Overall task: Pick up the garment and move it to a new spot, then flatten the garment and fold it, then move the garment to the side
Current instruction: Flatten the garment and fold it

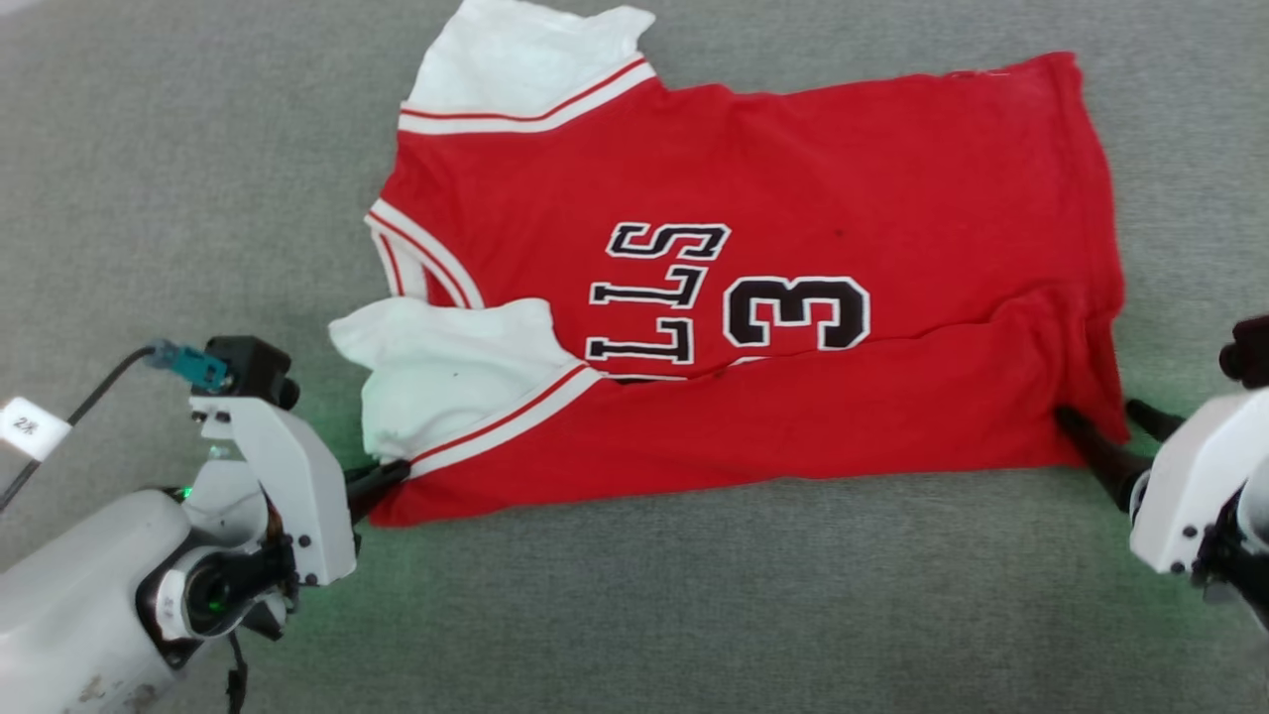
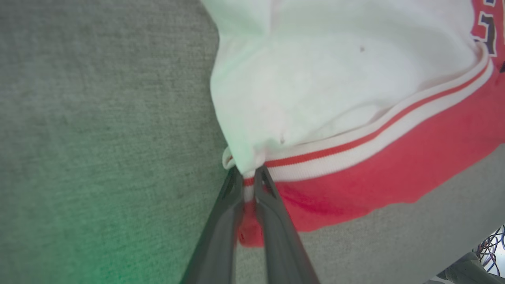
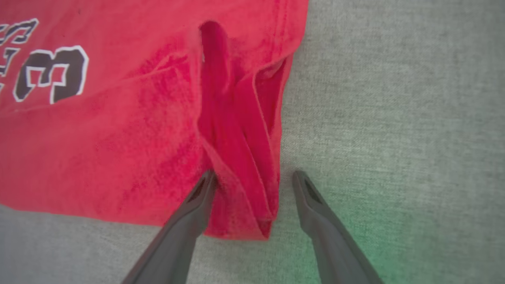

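Grey woven surface (image 1: 694, 605) carries the garment (image 1: 773, 198), spread flat ahead of me. Its long axis runs left to right, sleeves toward my left and hem toward my right. I judge the near long edge already turned up once. The left gripper (image 1: 389, 478) is clamped on the near-left corner, at the striped trim (image 2: 355, 142). The right gripper (image 1: 1100, 415) stands open, fingers straddling the near-right corner, one finger against the cloth. Both arms sit on the near edge, so I judge the fold must travel away from me, across the short axis.
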